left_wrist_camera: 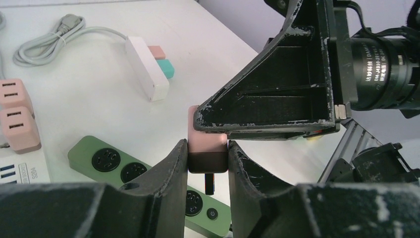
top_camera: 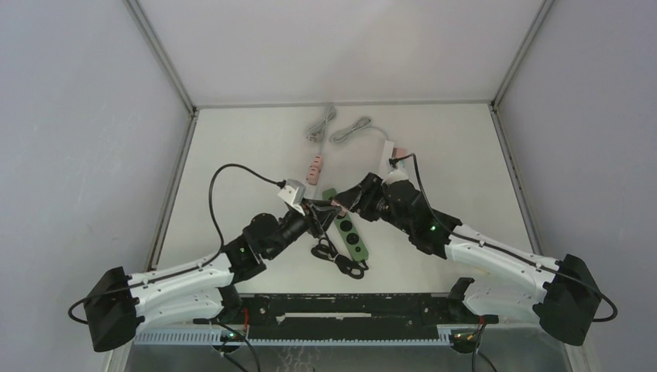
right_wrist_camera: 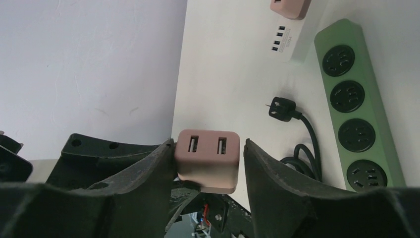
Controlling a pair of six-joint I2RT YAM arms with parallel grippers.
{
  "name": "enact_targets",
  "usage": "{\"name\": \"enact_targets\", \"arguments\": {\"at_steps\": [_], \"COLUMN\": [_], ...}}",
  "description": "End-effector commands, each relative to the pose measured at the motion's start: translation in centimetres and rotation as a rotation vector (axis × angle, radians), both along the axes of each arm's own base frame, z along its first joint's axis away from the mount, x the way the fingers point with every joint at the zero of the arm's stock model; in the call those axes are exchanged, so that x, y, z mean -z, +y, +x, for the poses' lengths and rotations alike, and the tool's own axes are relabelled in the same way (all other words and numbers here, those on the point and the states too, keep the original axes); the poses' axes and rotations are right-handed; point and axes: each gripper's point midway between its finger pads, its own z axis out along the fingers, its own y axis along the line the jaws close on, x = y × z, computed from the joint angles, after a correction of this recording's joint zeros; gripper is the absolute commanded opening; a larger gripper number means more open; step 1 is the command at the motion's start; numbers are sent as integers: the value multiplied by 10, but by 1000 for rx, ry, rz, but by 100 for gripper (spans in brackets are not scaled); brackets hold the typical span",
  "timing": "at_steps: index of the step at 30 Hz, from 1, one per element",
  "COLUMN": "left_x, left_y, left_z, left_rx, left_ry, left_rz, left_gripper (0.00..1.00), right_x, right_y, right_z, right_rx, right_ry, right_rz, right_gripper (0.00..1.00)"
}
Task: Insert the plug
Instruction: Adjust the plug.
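The pink plug is in the air over the green power strip, where the two arms meet above the middle of the counter. The left tool is closed on it: both fingers press its two sides, and one dark prong points down under it. From the right wrist camera the same plug shows two USB openings on its face. The right tool stands around it, one finger touching a side and the other just beside it. This tool only surrounds the plug and does not clamp it.

The green strip lies flat with its row of round sockets facing up. A black plug with its black cable lies on the counter just beside it. A white strip nearby carries two pink chargers. Further back, a second white strip holds one pink and one teal adapter, and its grey cable lies folded behind.
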Motion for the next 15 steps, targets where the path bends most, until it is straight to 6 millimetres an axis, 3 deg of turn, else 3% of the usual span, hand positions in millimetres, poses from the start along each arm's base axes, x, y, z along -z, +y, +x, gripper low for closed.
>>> {"name": "enact_targets", "arguments": {"at_steps": [1, 8, 15], "left_x": [-32, -37, -45], "left_y": [4, 17, 24], "left_z": [-6, -12, -21], "left_rx": [45, 117, 207], "left_ry": [-103, -157, -203], "left_rz": [-40, -40, -16], "left_gripper": [0, 0, 0], "right_x": [-32, -42, -50], "right_y": [4, -11, -34], "right_z": [-4, -12, -30], "right_rx": [-80, -236, -441], "right_ry": [-138, -275, -441], "right_rz": [19, -48, -113], "right_gripper": [66, 90, 94]}}
